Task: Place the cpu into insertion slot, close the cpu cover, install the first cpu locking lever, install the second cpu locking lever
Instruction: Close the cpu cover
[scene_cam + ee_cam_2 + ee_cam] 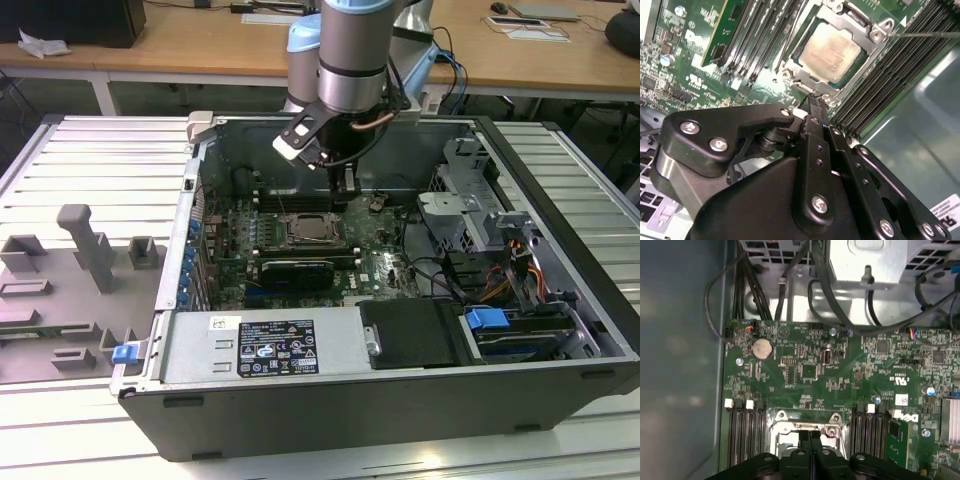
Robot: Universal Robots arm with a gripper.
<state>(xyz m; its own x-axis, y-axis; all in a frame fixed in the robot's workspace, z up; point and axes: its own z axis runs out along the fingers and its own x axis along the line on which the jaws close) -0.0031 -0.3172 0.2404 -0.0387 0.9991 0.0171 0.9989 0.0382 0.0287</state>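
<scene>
We count one arm [350, 50], one gripper [813, 102] and one open computer case [560, 230]. Inside it lies one green motherboard [810, 370]. On that board we count one cpu [830, 47], one cpu cover [862, 22] framing it, one round coin battery [761, 348] and two banks of long memory slots [745, 435], one on each side of the socket. The metal housing carries two labels, one white [226, 322] and one dark [275, 347]. Beside the case we count one grey fixture tray [60, 300].

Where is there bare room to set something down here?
Bare: the ribbed table on the exterior view's right of the computer case. Crowded: inside the case, where the gripper hangs by the socket between memory slots, with cables beside.
</scene>
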